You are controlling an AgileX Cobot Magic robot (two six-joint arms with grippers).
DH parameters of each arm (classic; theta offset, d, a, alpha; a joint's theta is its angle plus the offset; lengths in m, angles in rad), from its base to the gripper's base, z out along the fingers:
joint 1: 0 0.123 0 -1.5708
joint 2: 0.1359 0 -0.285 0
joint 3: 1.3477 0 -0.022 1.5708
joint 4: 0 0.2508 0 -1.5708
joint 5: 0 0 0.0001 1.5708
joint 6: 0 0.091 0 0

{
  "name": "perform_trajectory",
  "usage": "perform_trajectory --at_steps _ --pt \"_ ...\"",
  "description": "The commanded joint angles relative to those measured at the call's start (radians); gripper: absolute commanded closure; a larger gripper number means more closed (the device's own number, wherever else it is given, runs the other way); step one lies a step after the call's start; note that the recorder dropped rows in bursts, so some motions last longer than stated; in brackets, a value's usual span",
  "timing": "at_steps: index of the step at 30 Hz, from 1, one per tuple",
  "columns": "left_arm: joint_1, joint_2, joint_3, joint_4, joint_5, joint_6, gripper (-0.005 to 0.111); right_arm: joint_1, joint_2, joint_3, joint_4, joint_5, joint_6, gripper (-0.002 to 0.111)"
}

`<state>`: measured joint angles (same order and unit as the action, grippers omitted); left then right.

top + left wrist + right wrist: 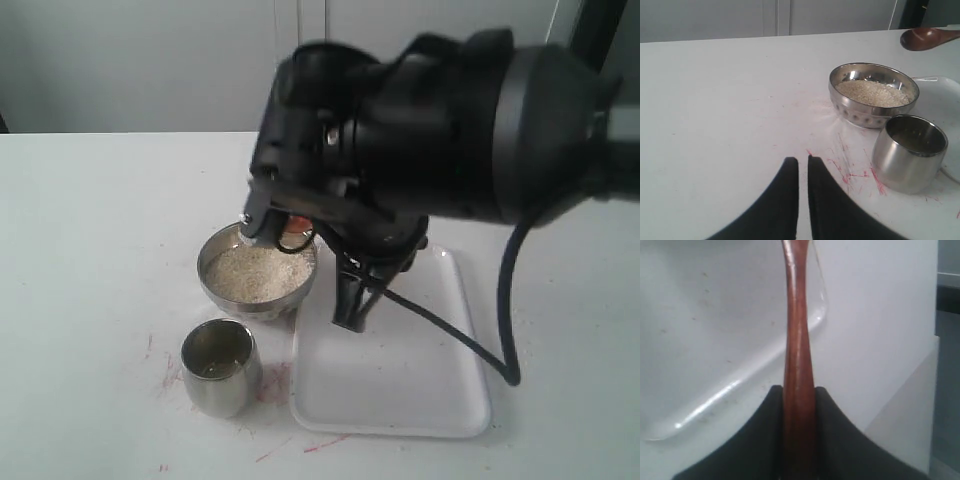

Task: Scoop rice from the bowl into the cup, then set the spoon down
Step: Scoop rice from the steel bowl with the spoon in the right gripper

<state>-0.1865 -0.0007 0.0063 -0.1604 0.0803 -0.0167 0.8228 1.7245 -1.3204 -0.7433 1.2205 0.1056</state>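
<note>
Reddish-brown glossy wood: we see the spoon (797, 330), its slim handle clamped tight between the jaws of the right gripper (798, 389), above a white tray (700, 340). Its oval head hangs in the air beyond the steel bowl (873, 111) of off-white rice (871, 93). Just beside the bowl stands the cup (907, 159). The left gripper (800, 162) is nearly closed and empty.

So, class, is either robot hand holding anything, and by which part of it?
The right hand grips the wooden spoon by its slim handle, well back from the head. The left hand holds nothing.
</note>
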Motion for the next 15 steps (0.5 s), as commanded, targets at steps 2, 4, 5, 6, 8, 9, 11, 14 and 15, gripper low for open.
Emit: perform_trajectory --at_steps 2,4,5,6,8,9,11,14,15 --pt "-0.001 0.001 -0.006 -0.010 -0.004 -0.002 0.092 0.008 0.012 0.105 -0.191 0.001 0.086 0.108" --pt "-0.001 0.001 -0.006 -0.010 -0.004 -0.002 0.092 0.014 0.012 0.118 -0.222 -0.054 0.090 0.108" --pt "-0.001 0.001 -0.006 -0.010 -0.004 -0.002 0.092 0.014 0.012 0.121 -0.236 -0.110 0.093 0.108" --pt "-0.001 0.001 -0.006 -0.010 -0.004 -0.002 0.092 0.014 0.012 0.121 -0.237 -0.135 0.083 0.108" --pt "-0.001 0.001 -0.006 -0.010 -0.004 -0.002 0.092 0.014 0.012 0.121 -0.252 -0.197 0.062 0.108" --pt "-0.001 0.001 -0.006 -0.010 -0.004 -0.002 0.092 0.014 0.012 0.121 -0.264 -0.221 0.056 0.108" --pt "-0.001 0.001 -0.006 -0.010 -0.004 -0.002 0.092 0.014 0.036 0.121 -0.320 -0.226 0.053 0.108" --pt "-0.001 0.001 -0.006 -0.010 -0.004 -0.002 0.092 0.014 0.112 0.121 -0.396 -0.187 0.047 0.108" --pt "-0.001 0.001 -0.006 -0.010 -0.004 -0.002 0.092 0.014 0.140 0.121 -0.427 -0.187 0.047 0.108"
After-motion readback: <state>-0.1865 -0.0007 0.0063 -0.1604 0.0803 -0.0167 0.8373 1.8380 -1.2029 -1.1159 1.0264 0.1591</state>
